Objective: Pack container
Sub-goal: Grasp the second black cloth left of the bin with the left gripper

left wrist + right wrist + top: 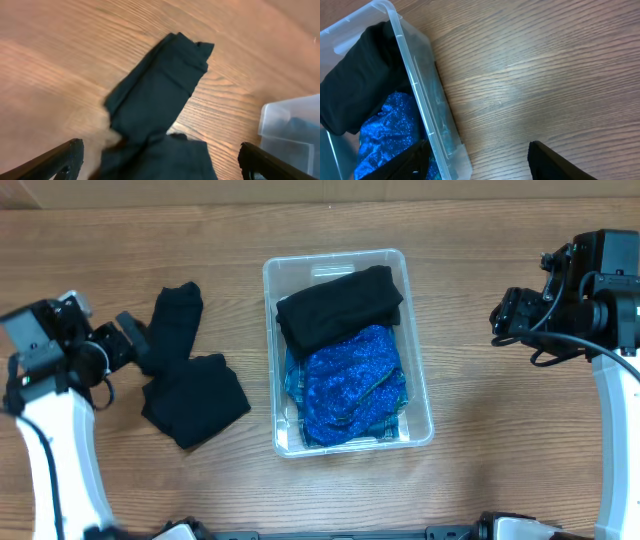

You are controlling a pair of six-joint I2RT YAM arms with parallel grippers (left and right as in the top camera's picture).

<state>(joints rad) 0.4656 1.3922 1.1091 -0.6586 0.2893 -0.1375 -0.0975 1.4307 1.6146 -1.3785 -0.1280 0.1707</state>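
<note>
The clear plastic container (335, 256) sits in the middle of the wooden tabletop (500, 440), its long side running away from the robot. Inside it, a folded black garment (340, 308) fills the far end, and a sparkly blue cloth (350, 385) lies in the near end, its far edge touching the black one. A strip of teal plaid fabric (292, 380) shows along the left wall beside the blue cloth. Left of the container and apart from it, another black garment (185, 370) lies loosely on the tabletop, one long strip reaching toward the far side and a wider bunch nearer the robot. The left claw (160, 147) is spread wide at this garment's left edge; in the blurred left wrist view the dark cloth lies between its fingers, and I cannot tell whether they touch it. The right claw (480, 155) is partly open and holds nothing, above bare wood just right of the container's wall.
</note>
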